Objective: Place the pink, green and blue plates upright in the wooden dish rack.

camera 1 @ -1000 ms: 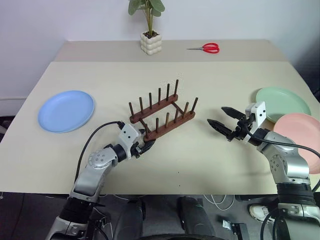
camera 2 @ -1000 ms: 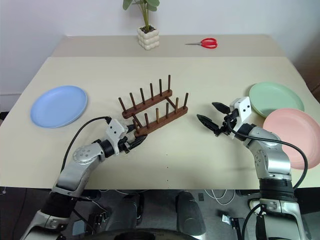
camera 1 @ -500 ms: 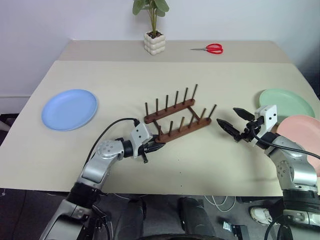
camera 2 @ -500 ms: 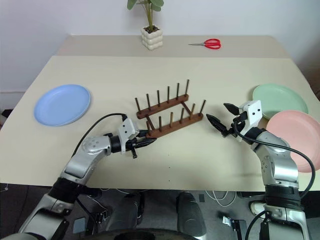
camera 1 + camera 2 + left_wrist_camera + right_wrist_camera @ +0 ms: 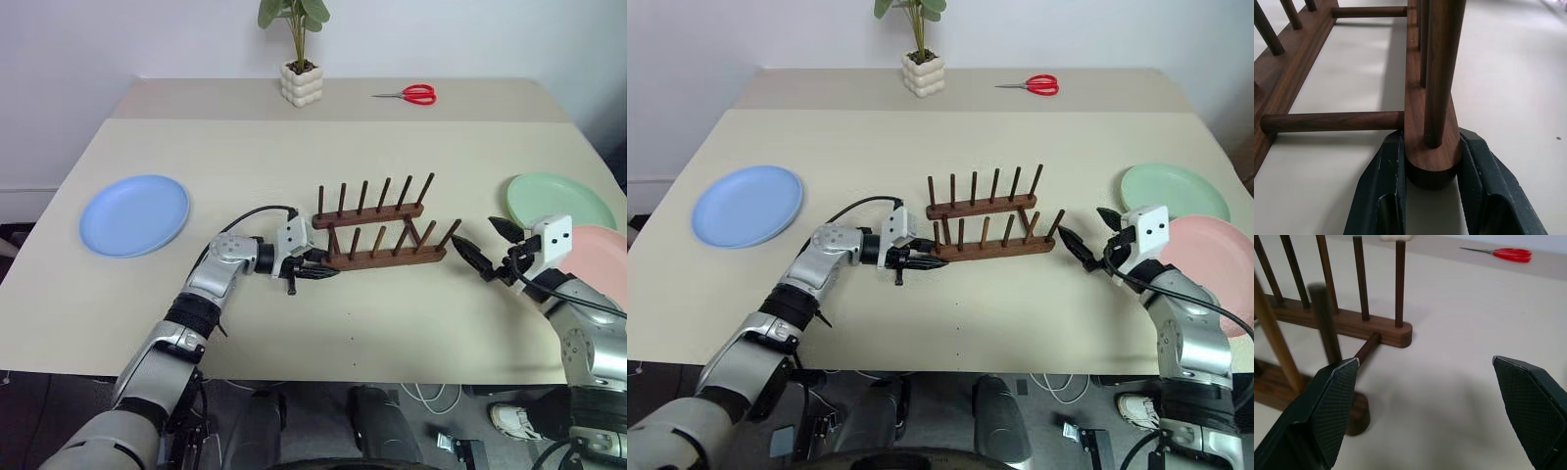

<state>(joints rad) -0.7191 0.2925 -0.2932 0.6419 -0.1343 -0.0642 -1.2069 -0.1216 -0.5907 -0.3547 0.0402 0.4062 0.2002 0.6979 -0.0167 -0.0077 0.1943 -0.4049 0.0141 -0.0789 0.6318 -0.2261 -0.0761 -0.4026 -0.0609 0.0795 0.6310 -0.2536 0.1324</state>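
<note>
The small dark brown wooden dish rack (image 5: 380, 235) with its two rows of thin upright pegs now lies square across the middle of the pale beige table (image 5: 294, 157), its rails running side to side; a second ago it sat askew and further toward the robot's left. The left hand (image 5: 315, 271) has dragged and swung it there and remains clenched on the rounded end of the nearer rail, as the left wrist view shows plainly. The right hand (image 5: 482, 253) has backed off to the right and hangs released, fingers spread wide, just beside the rack's other end without touching it.

No plate has been moved. The round light blue plate (image 5: 134, 214) lies flat at the table's left, well apart from the rack; the mint green plate (image 5: 554, 199) and salmon pink plate (image 5: 605, 255) lie flat at the right, overlapping. This looks like staging: the rack is now nearer the right-hand plates, so loading can likely begin there.
</note>
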